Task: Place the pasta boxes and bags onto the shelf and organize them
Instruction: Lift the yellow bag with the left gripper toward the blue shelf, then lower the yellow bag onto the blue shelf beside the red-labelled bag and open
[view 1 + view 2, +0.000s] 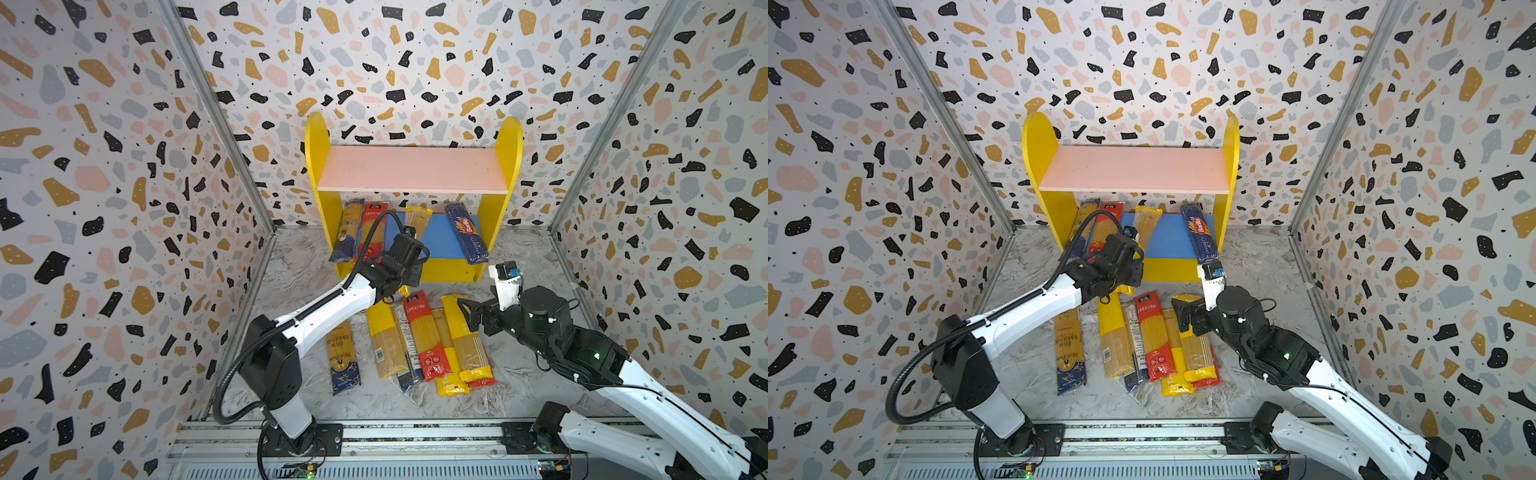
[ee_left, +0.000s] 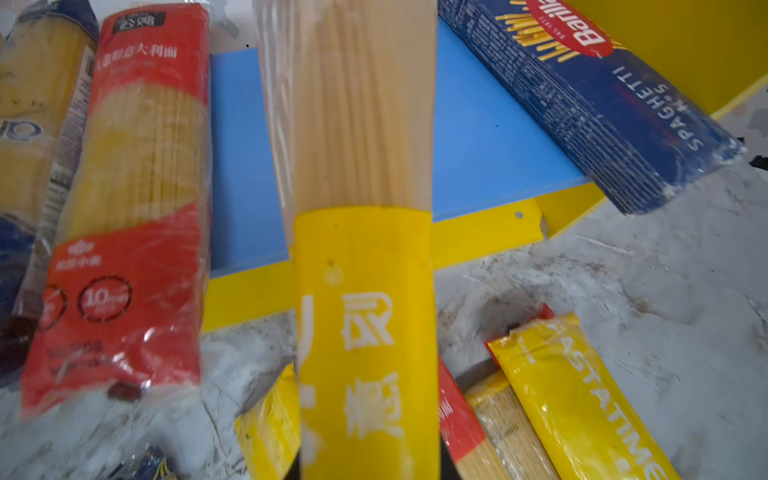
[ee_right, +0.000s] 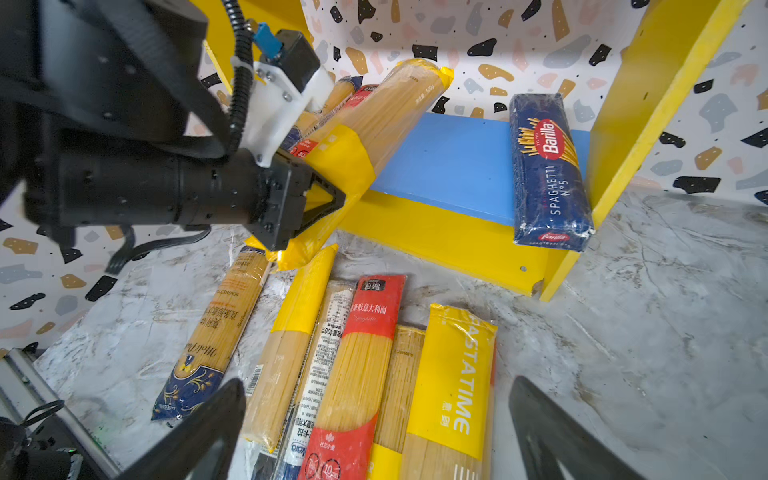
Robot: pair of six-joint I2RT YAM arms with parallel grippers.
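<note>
L gripper (image 3: 328, 199) is clenching yellow-ended bag (image 2: 361, 124), which is leaning onto shelf's (image 1: 318, 166) blue lower board (image 2: 478, 124) btwn red pack (image 2: 137, 166) & Barilla pack (image 2: 582, 104). Worth pushing it deeper before letting go. R gripper (image 1: 468, 316) is hanging released.

ten spaghetti packs, one shelf, two arms

one shelf (image 1: 313, 158), with two boards and two yellow side panels. four packs lean on its blue board: a barilla pack (image 1: 465, 239), a red-ended bag (image 1: 372, 232), a dark-blue-ended bag (image 1: 348, 230) and a yellow-ended bag (image 1: 417, 220). six lie on the desk (image 1: 299, 266): a second dark-blue-ended bag (image 1: 343, 361), a second yellow-ended bag (image 1: 386, 340), a white-labelled bag (image 1: 402, 328), a second red-ended bag (image 1: 424, 332), a pastatime bag (image 1: 463, 328) and a half-hidden yellow-ended bag (image 1: 452, 387). a red strip (image 1: 485, 382) under the pastatime bag may be an eleventh; cannot tell. two arms, one claw each: left claw (image 3: 330, 199), right claw (image 1: 468, 316).
</note>
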